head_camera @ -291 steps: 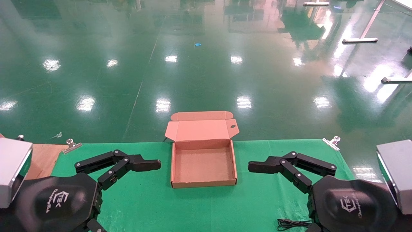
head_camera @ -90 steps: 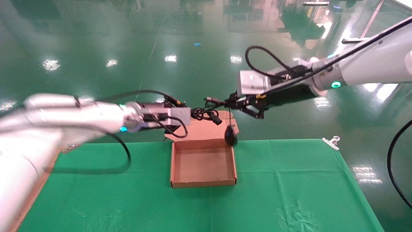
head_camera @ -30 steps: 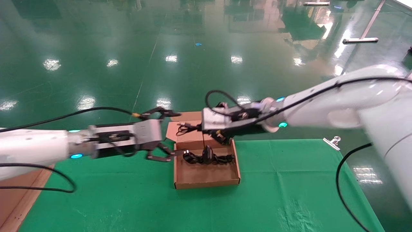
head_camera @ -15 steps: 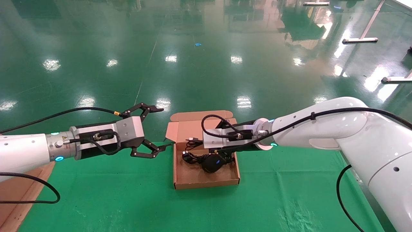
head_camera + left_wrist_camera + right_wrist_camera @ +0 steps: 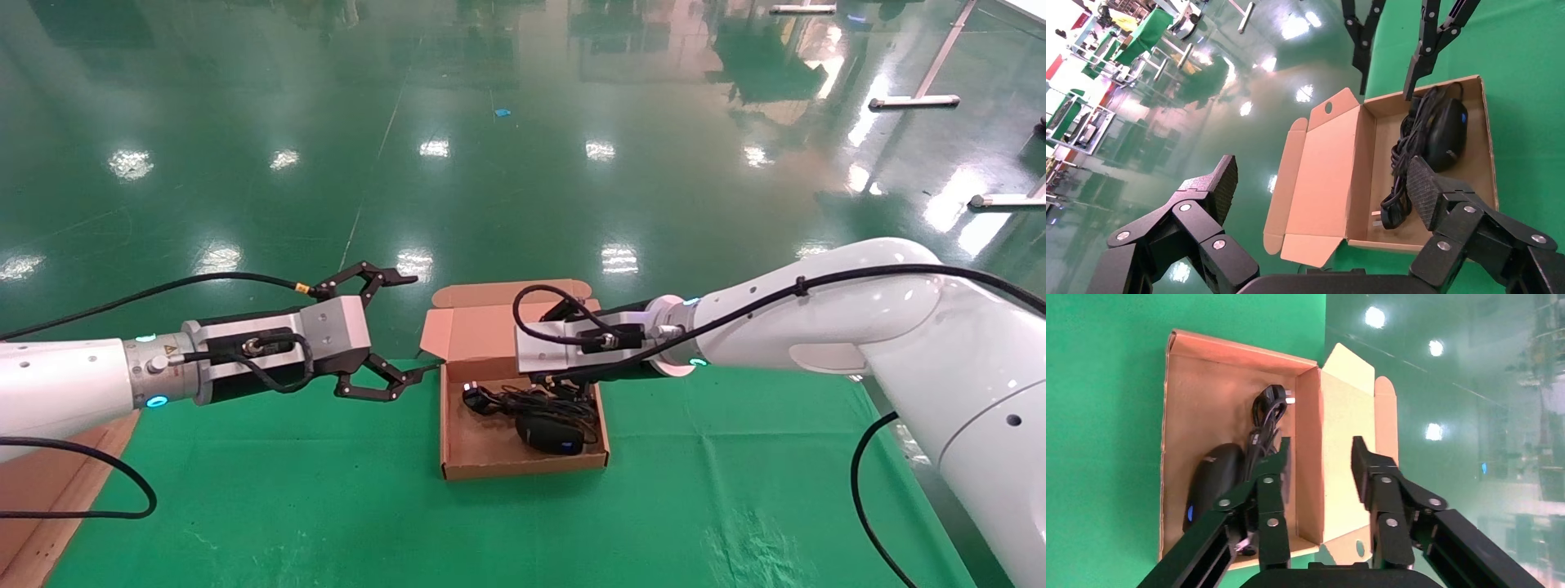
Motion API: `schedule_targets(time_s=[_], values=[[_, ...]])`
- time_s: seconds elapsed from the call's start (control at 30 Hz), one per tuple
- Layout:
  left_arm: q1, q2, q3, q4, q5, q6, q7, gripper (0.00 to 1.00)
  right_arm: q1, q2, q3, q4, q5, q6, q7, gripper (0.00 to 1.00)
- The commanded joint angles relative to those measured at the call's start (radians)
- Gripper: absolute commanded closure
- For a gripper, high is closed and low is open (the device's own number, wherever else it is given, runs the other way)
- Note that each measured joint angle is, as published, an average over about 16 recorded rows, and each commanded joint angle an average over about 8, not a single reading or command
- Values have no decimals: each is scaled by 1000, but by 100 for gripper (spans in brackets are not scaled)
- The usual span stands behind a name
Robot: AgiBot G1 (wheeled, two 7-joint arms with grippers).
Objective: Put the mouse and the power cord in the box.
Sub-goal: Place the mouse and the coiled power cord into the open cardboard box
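The brown cardboard box [image 5: 523, 467] sits open on the green cloth, its lid [image 5: 1324, 159] hanging back over the table's far edge. Inside, the black mouse [image 5: 549, 434] [image 5: 1447, 131] [image 5: 1212, 478] lies flat near the front right, blue light showing. The power cord [image 5: 513, 399] [image 5: 1407, 153] [image 5: 1266, 419] is bundled along the back wall, its plug [image 5: 1389, 214] at the left. My right gripper [image 5: 1321, 444] is open and empty, straddling the box's back wall. My left gripper [image 5: 418, 325] [image 5: 1322, 180] hangs wide open, just left of the box's back left corner.
The green cloth [image 5: 327, 506] covers the table, with bare wood [image 5: 49, 506] at its left edge. The table's far edge runs just behind the box, with shiny green floor beyond. My left arm's black cable [image 5: 122, 490] loops over the cloth on the left.
The mouse has tipped from leaning at the middle of the box to lying flat nearer the front right. The right gripper has come down. The left gripper has barely moved.
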Motion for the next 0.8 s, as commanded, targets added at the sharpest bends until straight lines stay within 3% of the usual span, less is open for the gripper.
schedule_targets(time_s=[0.03, 0.8], values=[[0, 1, 0, 0, 1, -2, 0, 0, 2, 0, 1, -2, -1, -2, -2, 0], [177, -132, -232, -296, -43, 171, -358, 0, -230, 276, 234, 313, 300, -215, 212, 0]])
